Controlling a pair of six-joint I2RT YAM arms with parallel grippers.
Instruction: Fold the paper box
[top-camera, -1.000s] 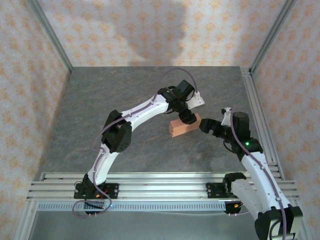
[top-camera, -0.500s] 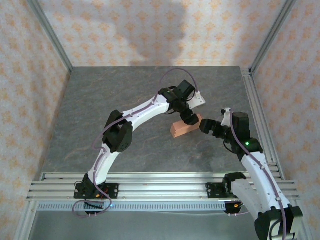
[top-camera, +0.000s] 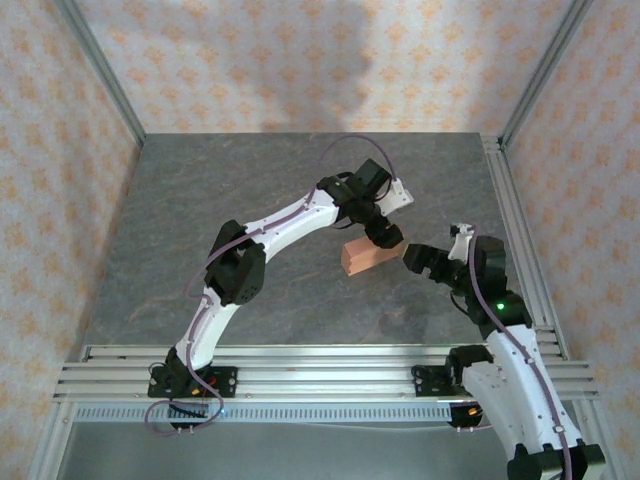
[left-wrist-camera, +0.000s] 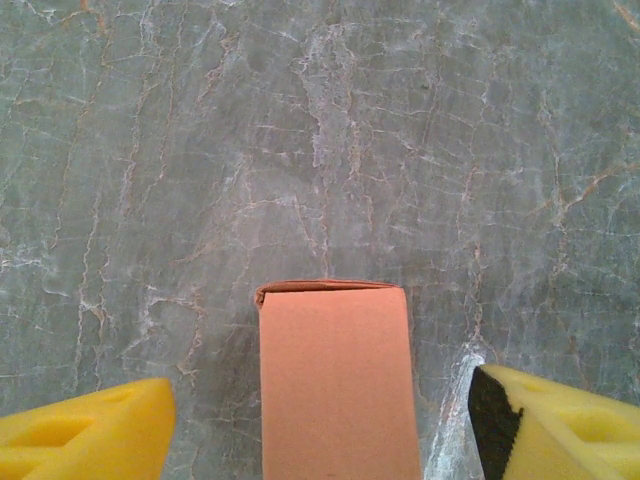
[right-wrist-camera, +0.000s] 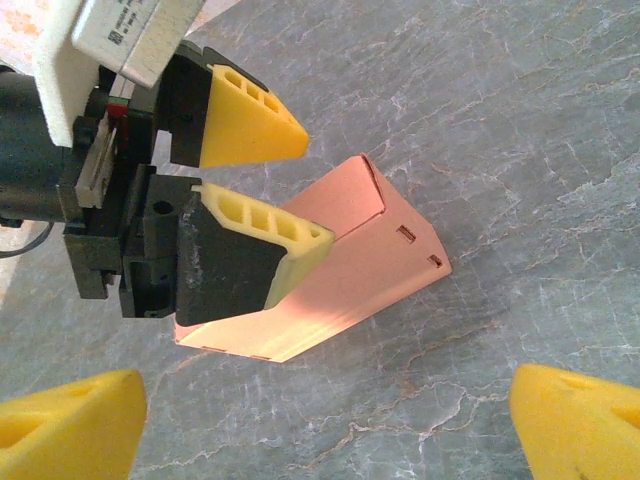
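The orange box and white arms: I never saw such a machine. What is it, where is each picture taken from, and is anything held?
These are two robot arms bolted at the near edge of a grey table. Each ends in a gripper with two yellow fingers. The wide picture comes from a fixed camera above and behind the arms. The other two come from cameras on the wrists; each shows its own fingers at the bottom. On the table lies one orange box. The left gripper stands open over it, one finger on each side, with gaps. The right gripper, also open, is nearby. Nothing is held.
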